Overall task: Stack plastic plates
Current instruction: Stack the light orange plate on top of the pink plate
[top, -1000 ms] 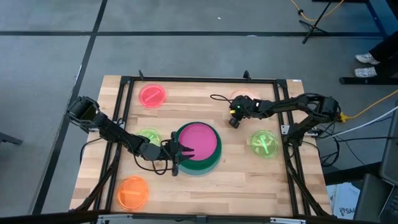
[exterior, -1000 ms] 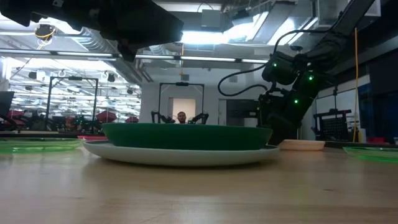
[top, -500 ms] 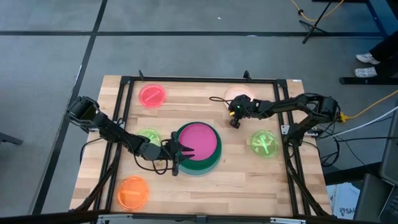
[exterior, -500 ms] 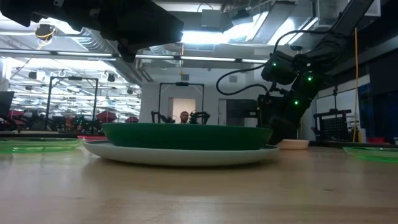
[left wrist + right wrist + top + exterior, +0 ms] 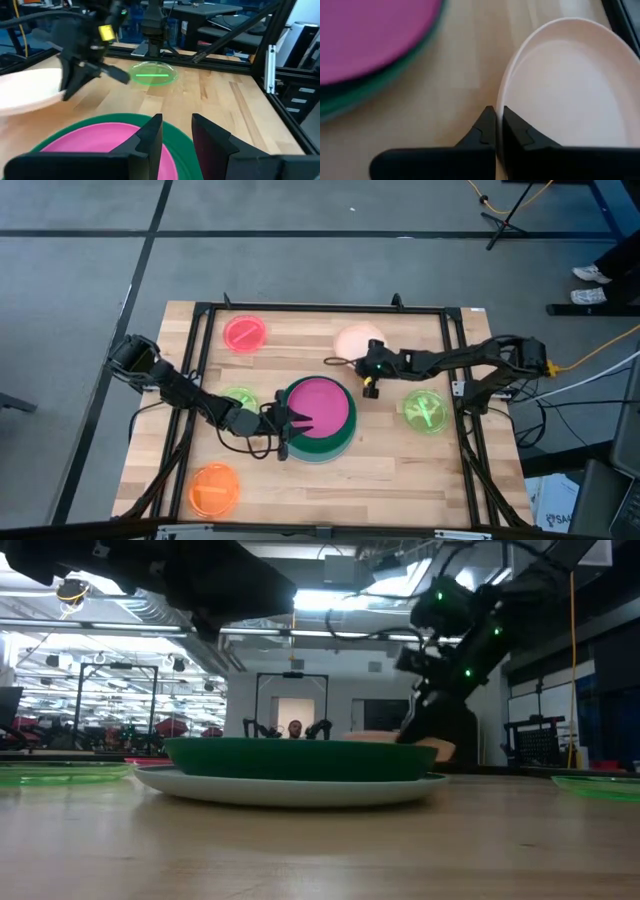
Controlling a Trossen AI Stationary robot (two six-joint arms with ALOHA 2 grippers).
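A stack stands mid-table: a magenta plate (image 5: 322,408) on a dark green plate (image 5: 335,445) on a pale blue plate (image 5: 290,790). My left gripper (image 5: 287,425) (image 5: 175,122) is open over the stack's left rim. My right gripper (image 5: 368,383) (image 5: 496,112) is shut on the peach plate (image 5: 353,342) (image 5: 25,90), just beyond the stack's far right side. Flat on the table lie a pink-red plate (image 5: 245,333), an orange plate (image 5: 213,488) and two lime green plates (image 5: 425,410) (image 5: 238,396), the second partly under my left arm. My left gripper hovers at the stack's left rim; I cannot tell whether its fingers touch it. My right gripper pinches the peach plate's rim (image 5: 503,97) on its near side between the two fingers, one above the rim and one below. It comes slanting down from the right. The plate is lifted clear, about level.
A black metal frame (image 5: 320,308) runs around the table's edges. Bare wood lies along the near edge between the orange plate and the right side. A person (image 5: 293,727) shows far off in the room behind.
My right gripper has carried the peach plate from the far right part of the table leftward and nearer, toward the stack. The plate has risen off the table and now hangs higher than the green plate's rim. My left arm has kept still.
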